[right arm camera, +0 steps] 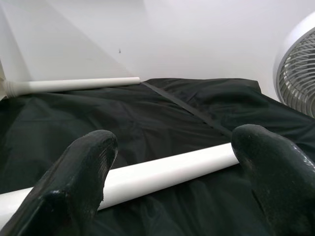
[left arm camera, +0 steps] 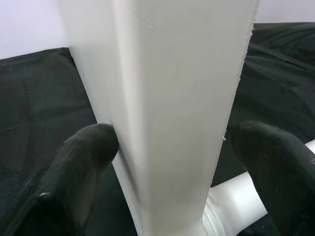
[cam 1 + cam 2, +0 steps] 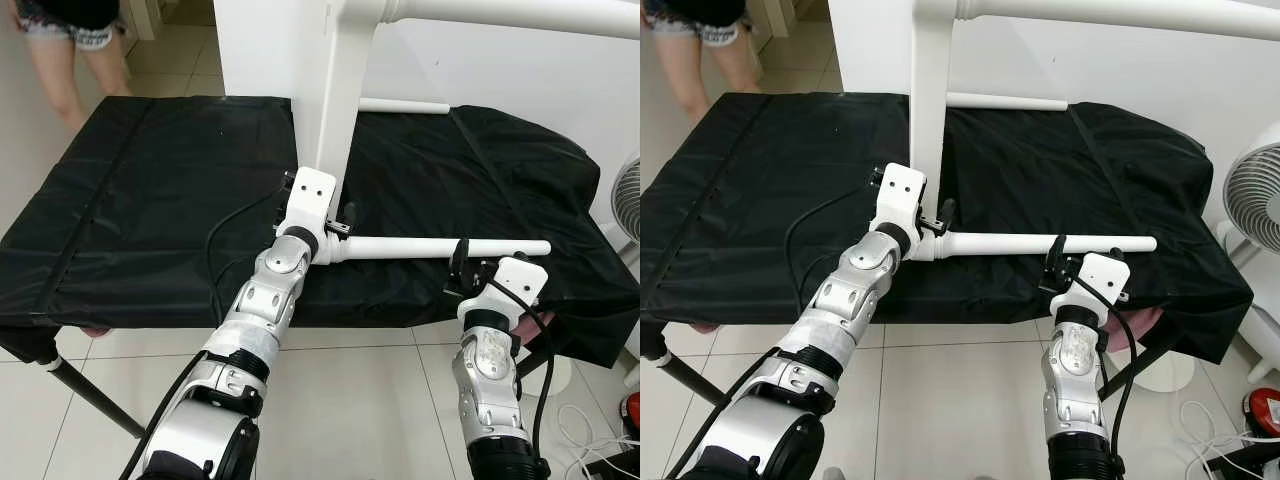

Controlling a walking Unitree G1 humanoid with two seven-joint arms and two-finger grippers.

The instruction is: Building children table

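Note:
The white children's table lies tipped on a black-covered work table (image 3: 150, 200). Its flat top (image 3: 255, 50) stands upright, edge-on to me. The top's near edge (image 3: 335, 100) rises in front of me, and a round white leg (image 3: 440, 247) runs sideways from the edge's foot toward my right. My left gripper (image 3: 322, 192) is open at the edge's foot. In the left wrist view the edge (image 2: 172, 98) fills the gap, with one fingertip (image 2: 91, 147) against it. My right gripper (image 3: 485, 258) is open just short of the leg's free end (image 1: 162, 172).
A second round leg (image 3: 405, 105) lies farther back, and a third (image 3: 520, 12) crosses overhead. A person's legs (image 3: 65, 50) stand at the far left corner. A white fan (image 3: 1255, 195) is at the right, with cables (image 3: 590, 440) on the tiled floor.

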